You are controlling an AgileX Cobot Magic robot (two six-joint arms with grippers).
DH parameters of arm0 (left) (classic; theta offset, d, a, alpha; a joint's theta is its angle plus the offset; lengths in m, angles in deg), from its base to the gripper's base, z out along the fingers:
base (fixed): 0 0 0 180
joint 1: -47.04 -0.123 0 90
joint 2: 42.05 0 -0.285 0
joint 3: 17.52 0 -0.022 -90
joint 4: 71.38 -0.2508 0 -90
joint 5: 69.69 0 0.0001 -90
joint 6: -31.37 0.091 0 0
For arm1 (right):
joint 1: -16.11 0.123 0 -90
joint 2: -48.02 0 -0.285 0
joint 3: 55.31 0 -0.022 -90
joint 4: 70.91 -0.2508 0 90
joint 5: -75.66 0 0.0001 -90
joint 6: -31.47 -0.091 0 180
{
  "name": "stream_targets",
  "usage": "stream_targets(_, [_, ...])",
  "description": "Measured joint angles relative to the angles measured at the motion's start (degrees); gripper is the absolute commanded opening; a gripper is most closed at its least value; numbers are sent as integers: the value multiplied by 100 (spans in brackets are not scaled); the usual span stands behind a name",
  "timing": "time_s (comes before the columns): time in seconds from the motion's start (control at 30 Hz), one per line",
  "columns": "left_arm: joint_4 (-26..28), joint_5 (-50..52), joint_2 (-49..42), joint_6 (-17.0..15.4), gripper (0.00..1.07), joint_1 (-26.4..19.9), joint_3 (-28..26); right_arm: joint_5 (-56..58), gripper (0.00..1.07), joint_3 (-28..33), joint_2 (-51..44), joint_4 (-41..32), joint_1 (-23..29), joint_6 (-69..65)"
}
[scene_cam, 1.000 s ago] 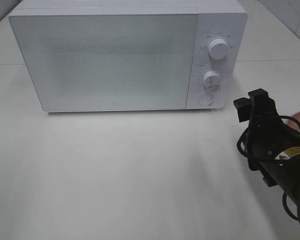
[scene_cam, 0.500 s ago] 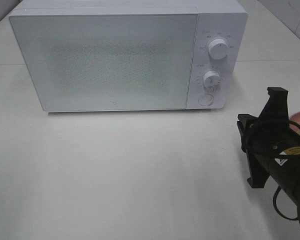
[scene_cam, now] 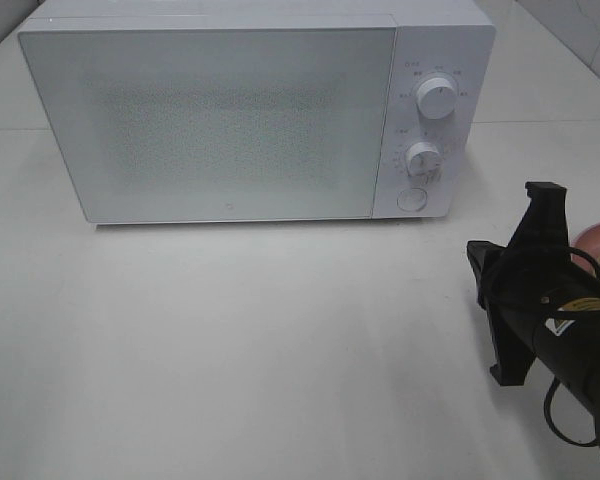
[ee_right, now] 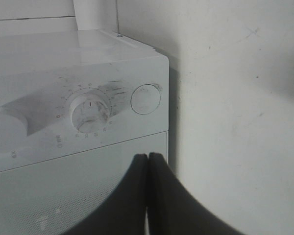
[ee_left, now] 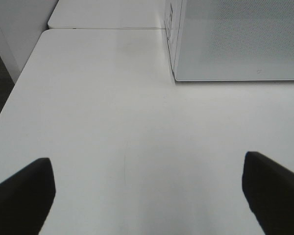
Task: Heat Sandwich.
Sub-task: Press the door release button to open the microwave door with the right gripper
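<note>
The white microwave [scene_cam: 230, 120] stands at the back of the table with its door shut. My right gripper [scene_cam: 477, 262] hangs to the right of it, rolled onto its side, fingers shut on nothing and pointing at the microwave's lower right corner. In the right wrist view the shut gripper [ee_right: 148, 157] points at the door's edge, just below the round button [ee_right: 145, 99] and lower knob [ee_right: 89, 112]. A sliver of the pink plate [scene_cam: 598, 236] shows behind the right arm; the sandwich is hidden. My left gripper [ee_left: 147, 196] stands open over bare table left of the microwave [ee_left: 235, 39].
The control panel carries an upper knob [scene_cam: 437, 99], a lower knob [scene_cam: 423, 160] and a round button [scene_cam: 411, 198]. The white table [scene_cam: 260, 340] stretches in front of the microwave. Its left edge [ee_left: 19, 83] drops off near my left arm.
The right gripper's fingers have closed, its wrist has rolled onto its side, and it has shifted a little toward the left. The left arm has stayed put.
</note>
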Motion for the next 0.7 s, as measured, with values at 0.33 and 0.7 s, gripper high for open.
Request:
stream_targets(0.33, [0,0,0,0,98,0,0,424,0,-350,143,149,-143,292])
stream_targets(0.7, [0,0,0,0,98,0,0,922,0,-1140,842,877,-825,252])
